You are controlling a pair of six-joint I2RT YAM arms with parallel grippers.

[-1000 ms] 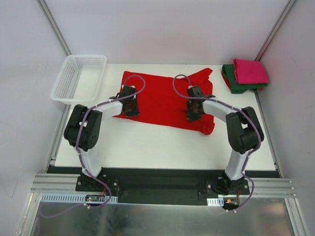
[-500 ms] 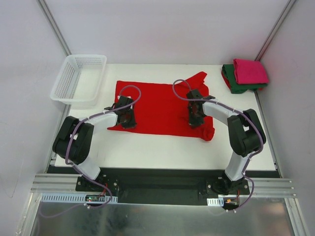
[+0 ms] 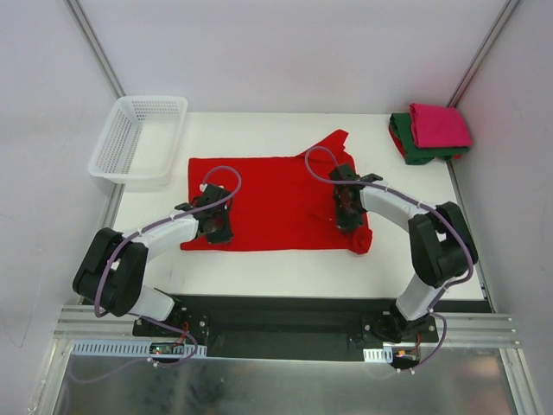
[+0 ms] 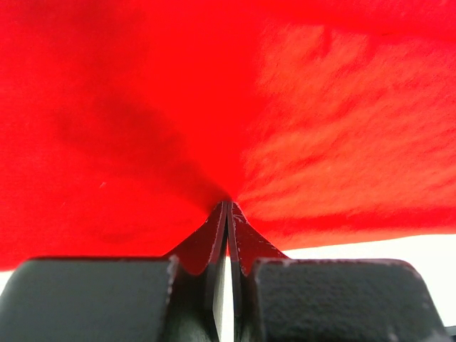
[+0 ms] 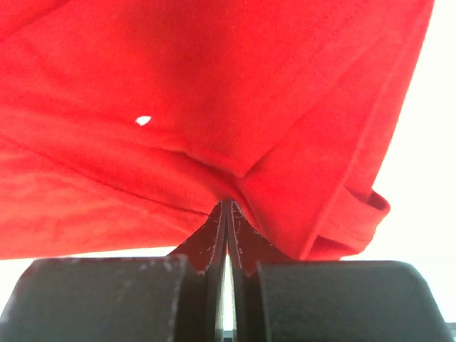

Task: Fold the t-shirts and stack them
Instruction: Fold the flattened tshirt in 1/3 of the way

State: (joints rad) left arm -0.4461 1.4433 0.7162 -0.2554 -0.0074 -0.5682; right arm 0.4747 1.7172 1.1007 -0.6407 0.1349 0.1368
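Across the middle of the white counter [image 3: 285, 259] lies the red t-shirt [image 3: 276, 194], soft matte knit spread into a rough rectangle. One sleeve points toward the far edge, and a bunched fold sits at its near right corner. Seen from the right wrist, the cloth shows stitched seams, a rolled hem and one small pale spot.

At the far right corner the folded magenta-pink t-shirt [image 3: 439, 124] rests on the folded dark green t-shirt [image 3: 413, 149]. A white mesh basket [image 3: 138, 138] of rigid plastic sits at the far left corner.

The left arm lies low, elbow swung out left, forearm reaching right. Its left claw [image 4: 226, 208] is pressed together, pinching the red cloth at the near left edge. The right arm bends with its elbow out right, and its right claw [image 5: 226, 208] is likewise closed, pinching a pucker of red cloth near the right side.
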